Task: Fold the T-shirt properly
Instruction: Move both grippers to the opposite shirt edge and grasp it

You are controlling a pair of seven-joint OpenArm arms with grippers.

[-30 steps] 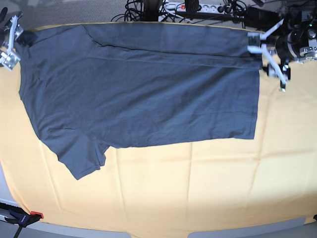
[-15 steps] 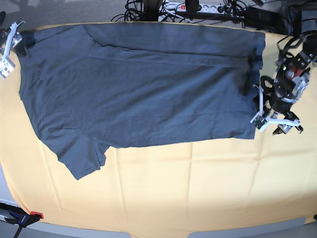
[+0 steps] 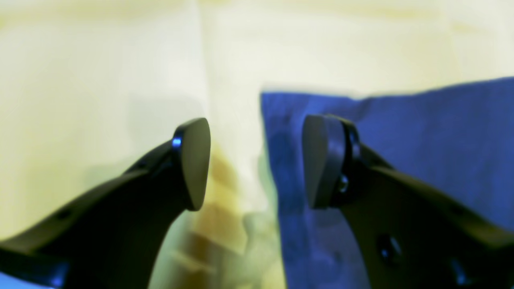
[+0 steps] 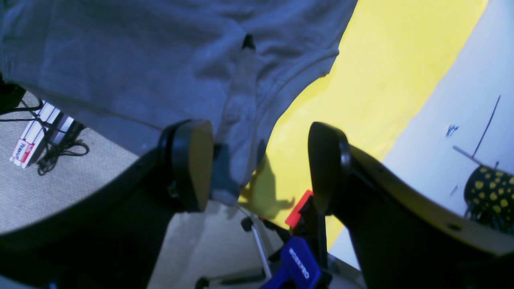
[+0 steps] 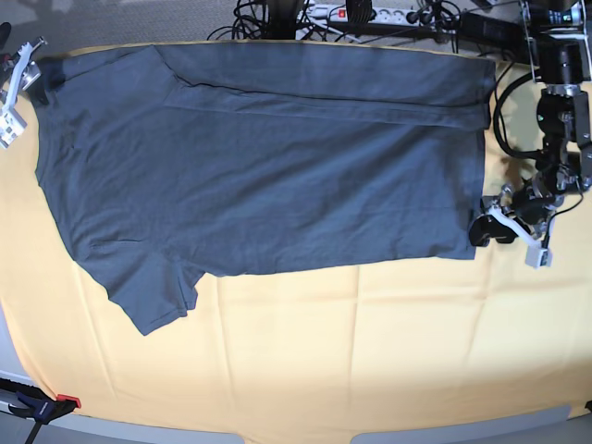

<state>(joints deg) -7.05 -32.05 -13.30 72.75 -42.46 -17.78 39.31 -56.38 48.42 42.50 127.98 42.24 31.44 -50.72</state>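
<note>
The dark grey T-shirt (image 5: 259, 157) lies flat on the yellow cloth, hem toward the right, one sleeve (image 5: 153, 296) pointing at the near left. My left gripper (image 5: 504, 231) stands open at the hem's near right corner. In the left wrist view, the left gripper (image 3: 257, 160) has one finger over the T-shirt (image 3: 401, 132) and the other over bare cloth. My right gripper (image 5: 17, 88) is open at the far left corner. In the right wrist view, a fold of the T-shirt (image 4: 160, 60) hangs between the right gripper's (image 4: 261, 164) fingers, beside the left pad (image 4: 198, 164).
The yellow cloth (image 5: 324, 351) covers the table, with a wide bare band in front of the shirt. Cables and a power strip (image 5: 370, 14) lie behind the far edge. A red and blue clamp (image 5: 42, 405) grips the near left corner, also the clamp (image 4: 297, 241).
My left arm has swung from the hem's far right corner to its near right corner, staying open. The right gripper has shifted slightly toward the near edge. The shirt has not moved.
</note>
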